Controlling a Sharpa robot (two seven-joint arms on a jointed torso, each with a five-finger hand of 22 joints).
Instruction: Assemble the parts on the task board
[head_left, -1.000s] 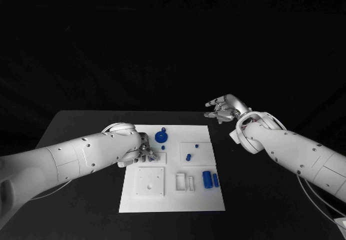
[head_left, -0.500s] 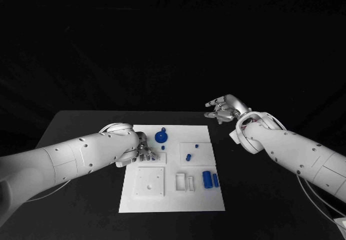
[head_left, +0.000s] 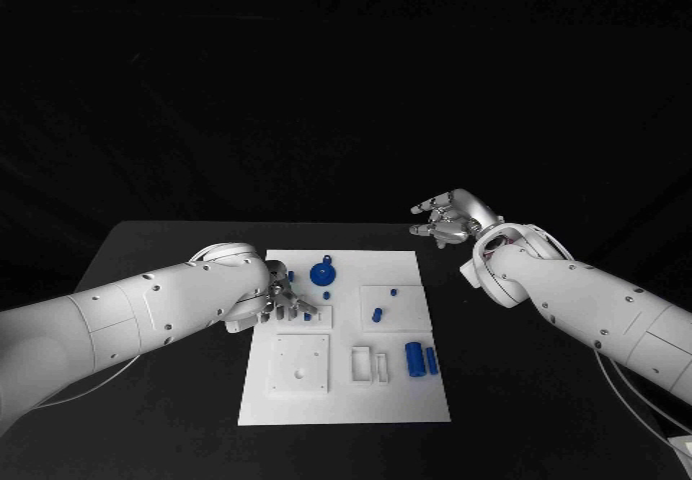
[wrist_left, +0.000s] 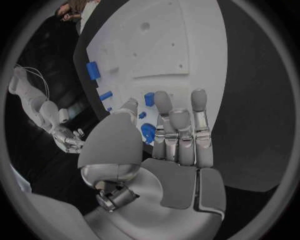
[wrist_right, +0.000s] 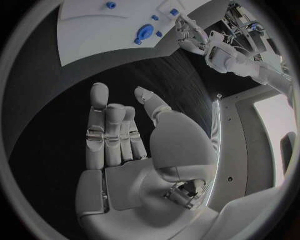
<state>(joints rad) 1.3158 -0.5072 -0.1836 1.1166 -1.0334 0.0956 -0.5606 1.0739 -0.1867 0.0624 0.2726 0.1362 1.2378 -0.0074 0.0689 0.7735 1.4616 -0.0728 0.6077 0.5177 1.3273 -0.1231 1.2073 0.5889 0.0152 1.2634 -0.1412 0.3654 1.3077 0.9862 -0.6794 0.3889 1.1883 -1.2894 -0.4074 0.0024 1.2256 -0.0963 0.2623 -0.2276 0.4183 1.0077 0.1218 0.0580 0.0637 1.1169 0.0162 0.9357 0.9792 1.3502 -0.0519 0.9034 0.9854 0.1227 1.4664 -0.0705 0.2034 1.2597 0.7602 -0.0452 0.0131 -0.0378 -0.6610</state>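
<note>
Left hand (head_left: 283, 298) hovers over the task board (head_left: 346, 400), almost shut, holding nothing, beside the round blue part (head_left: 323, 272) (pickup step, I'd judge). Right hand (head_left: 454, 218) idles empty, fingers apart, off the board. Next: close on a part.

1. We see a black table (head_left: 159, 330) with a flat, matte top.
2. A white task board (head_left: 404, 395) lies directly on the table, near its middle, flat and a little turned.
3. From the board's centre, bare black table surface spreads out at 3 o'clock, at 9 o'clock and at 6 o'clock.
4. At 12 o'clock the table ends shortly behind the board's far edge.
</note>
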